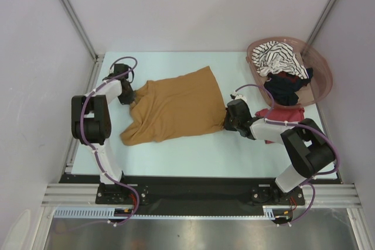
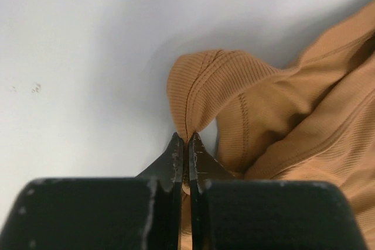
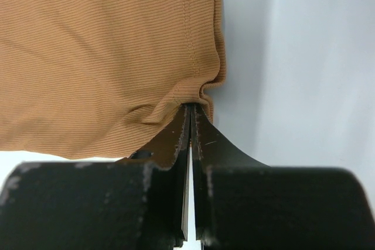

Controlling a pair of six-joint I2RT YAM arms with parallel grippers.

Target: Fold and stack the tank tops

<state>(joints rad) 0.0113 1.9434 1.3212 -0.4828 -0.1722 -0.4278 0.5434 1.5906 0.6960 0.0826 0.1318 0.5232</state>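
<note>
1. From above, the mustard-brown tank top (image 1: 176, 109) is lying spread on the tabletop (image 1: 193, 151), stretching between the two arms. The left gripper (image 1: 130, 95) is pinching its strap end and the right gripper (image 1: 228, 120) is clamping a hem corner. Beyond the right gripper, the basket (image 1: 321, 68) is holding the striped tank top (image 1: 281, 57) and the black tank top (image 1: 284, 86). The dark red tank top (image 1: 286, 113) is lying just behind that gripper, partly under its arm. The step in hand is probably squaring the brown garment for its first fold.

2. At the left wrist, the left gripper (image 2: 183, 139) is biting shut on a loop of the mustard-brown tank top (image 2: 205, 86). The ribbed strap is rising from the tips and running off to the gripper's right, with bare tabletop (image 2: 76, 57) on its left. The bite looks thin, so a low, slow lift should be serving best, guarding against the strap slipping out.

3. At the right wrist, the right gripper (image 3: 191, 106) is closing tight on the puckered hem corner of the mustard-brown tank top (image 3: 99, 57). The body is spreading ahead and to the gripper's left, with tabletop (image 3: 293, 57) on its right. The right gripper should be staying still while the left one travels, holding the cloth taut without stretching it. Letting go only once edge is lying on edge would be the sound course.
</note>
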